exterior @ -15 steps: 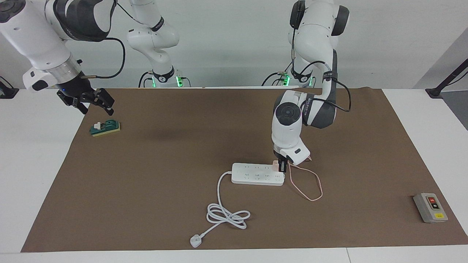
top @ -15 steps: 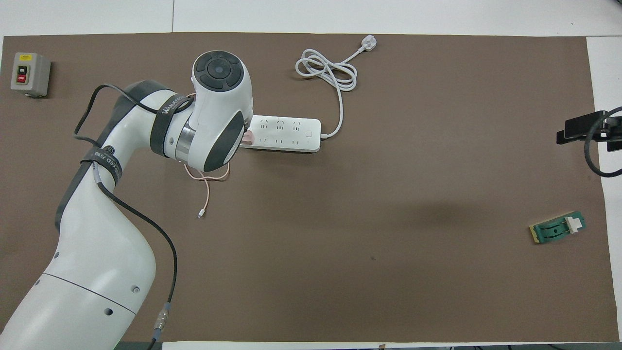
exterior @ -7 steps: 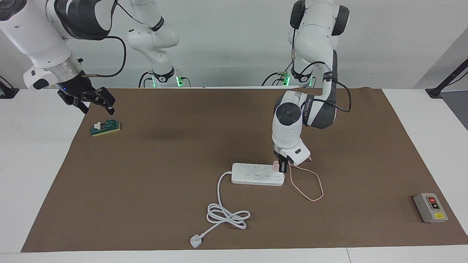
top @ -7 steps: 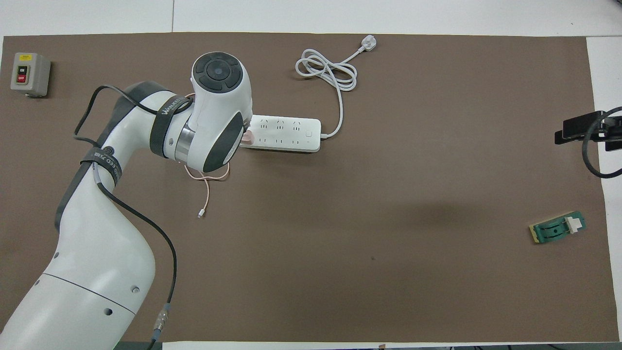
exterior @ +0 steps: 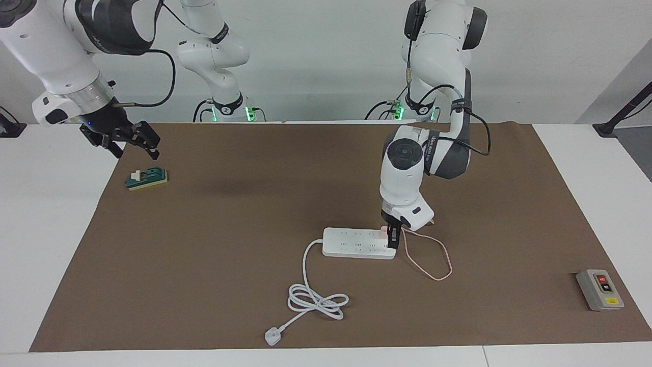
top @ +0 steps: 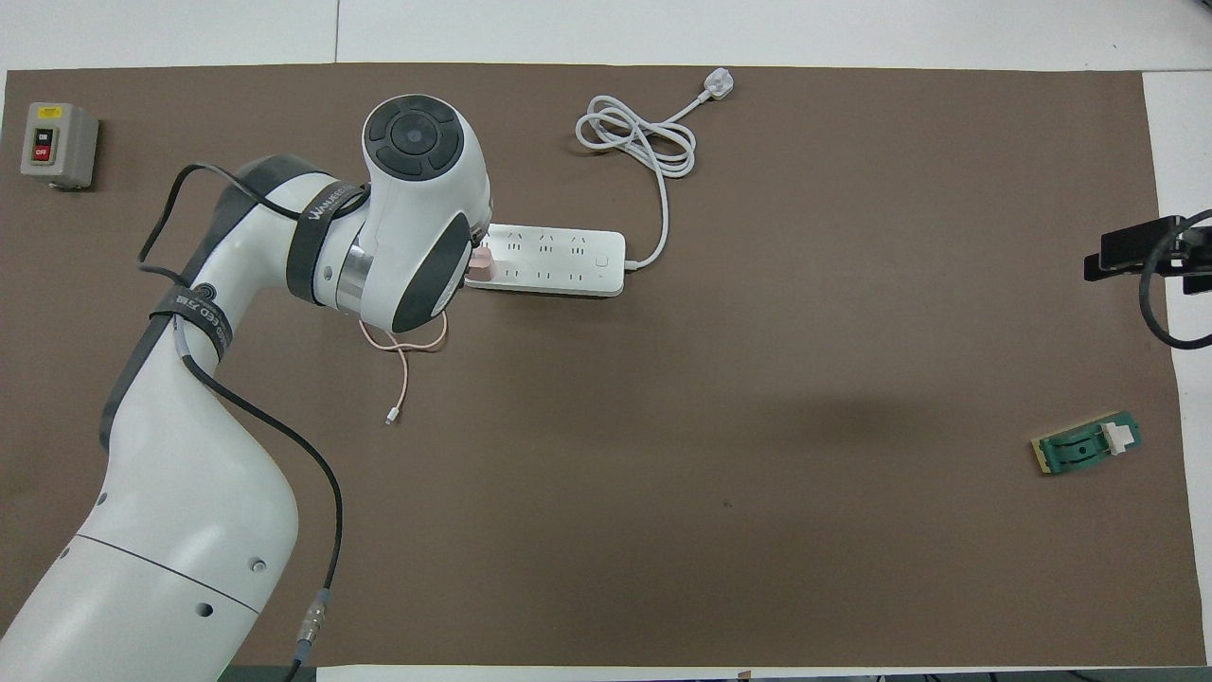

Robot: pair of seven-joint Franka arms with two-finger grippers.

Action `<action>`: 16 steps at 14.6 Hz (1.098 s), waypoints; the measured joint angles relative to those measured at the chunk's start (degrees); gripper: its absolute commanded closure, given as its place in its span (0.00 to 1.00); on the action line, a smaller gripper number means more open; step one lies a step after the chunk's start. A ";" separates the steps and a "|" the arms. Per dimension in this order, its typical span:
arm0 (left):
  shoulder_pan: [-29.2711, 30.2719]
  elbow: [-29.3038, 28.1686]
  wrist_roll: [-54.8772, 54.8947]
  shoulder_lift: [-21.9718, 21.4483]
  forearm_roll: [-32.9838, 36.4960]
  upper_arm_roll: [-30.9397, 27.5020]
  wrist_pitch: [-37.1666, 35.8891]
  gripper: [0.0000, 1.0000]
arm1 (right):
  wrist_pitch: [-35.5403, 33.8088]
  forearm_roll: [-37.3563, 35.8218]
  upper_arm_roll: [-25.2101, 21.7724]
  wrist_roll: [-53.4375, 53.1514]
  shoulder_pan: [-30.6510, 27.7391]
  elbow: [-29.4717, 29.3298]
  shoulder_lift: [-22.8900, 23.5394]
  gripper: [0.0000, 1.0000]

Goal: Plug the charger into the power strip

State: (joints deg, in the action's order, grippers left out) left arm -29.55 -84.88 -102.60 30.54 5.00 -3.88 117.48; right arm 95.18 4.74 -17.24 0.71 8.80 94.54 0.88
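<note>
I keep my left gripper [exterior: 391, 237] low over the charger [exterior: 382, 233], seated at the strip's [exterior: 356, 243] end socket, grip unclear from here, while my right gripper [exterior: 122, 138] waits open over the mat's [exterior: 229, 285] corner.

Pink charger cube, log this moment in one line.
pink charger cube: on white power strip end | left gripper: at charger | right gripper: waiting
</note>
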 measured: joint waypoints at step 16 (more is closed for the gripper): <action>6.10 5.03 56.30 -23.58 -4.37 -0.67 -29.62 0.00 | -0.01 0.00 -0.09 0.00 -0.21 0.00 -0.13 0.00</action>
State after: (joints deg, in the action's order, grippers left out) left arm -23.44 -79.85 -46.30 6.97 0.64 -4.54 87.86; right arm 95.17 4.74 -17.32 0.71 8.59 94.54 0.75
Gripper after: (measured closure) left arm 0.000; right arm 0.000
